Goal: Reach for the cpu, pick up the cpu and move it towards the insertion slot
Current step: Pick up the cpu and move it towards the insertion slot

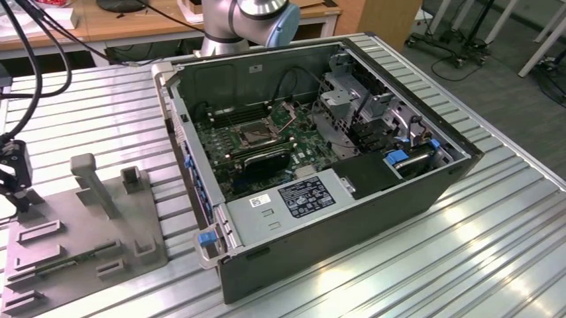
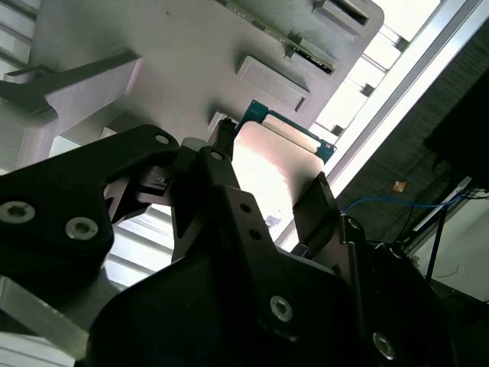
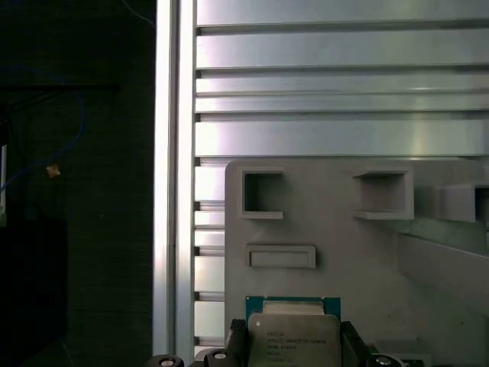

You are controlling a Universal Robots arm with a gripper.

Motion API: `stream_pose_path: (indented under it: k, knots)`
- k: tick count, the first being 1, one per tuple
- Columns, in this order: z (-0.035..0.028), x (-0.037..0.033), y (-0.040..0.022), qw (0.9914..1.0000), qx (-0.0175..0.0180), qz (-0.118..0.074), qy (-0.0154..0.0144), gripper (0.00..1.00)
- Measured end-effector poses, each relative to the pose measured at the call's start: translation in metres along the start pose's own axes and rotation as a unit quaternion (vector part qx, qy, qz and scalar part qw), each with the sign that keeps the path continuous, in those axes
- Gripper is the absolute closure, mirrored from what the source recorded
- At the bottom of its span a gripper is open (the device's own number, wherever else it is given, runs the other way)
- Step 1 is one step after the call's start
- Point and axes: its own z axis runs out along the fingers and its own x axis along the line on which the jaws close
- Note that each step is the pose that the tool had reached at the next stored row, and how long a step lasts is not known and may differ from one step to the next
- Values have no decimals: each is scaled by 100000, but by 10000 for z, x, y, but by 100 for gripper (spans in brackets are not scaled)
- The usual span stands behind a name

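Fingers (image 2: 319,206) pinch the cpu (image 3: 294,340) by its edges, low in frame — seemingly just off the fixture plate (image 3: 344,252); the insertion slot (image 1: 250,134), mid-frame, is not yet reached.

On my feed, a grey fixture plate (image 1: 89,232) with upright blocks lies on the ribbed metal desk (image 1: 495,252), beside an open computer case (image 1: 354,218); a white-labelled grey metal box (image 1: 265,224) sits inside the case.

Ribbed aluminium table (image 1: 495,225), its slats catching bright glare. Beyond the table's far edge stands a wooden desk (image 1: 132,23). Off the table's side, at the exterior view's right, grey carpet floor (image 1: 495,93) carries wheeled stand bases (image 1: 442,50) and white legs (image 1: 550,40).
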Motion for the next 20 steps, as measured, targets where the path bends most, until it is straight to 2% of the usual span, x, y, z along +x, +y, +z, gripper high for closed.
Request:
stream_pose_path:
  k: [20]
  knots:
    - [-130,-4,-2,100000,0,0,-5,45]
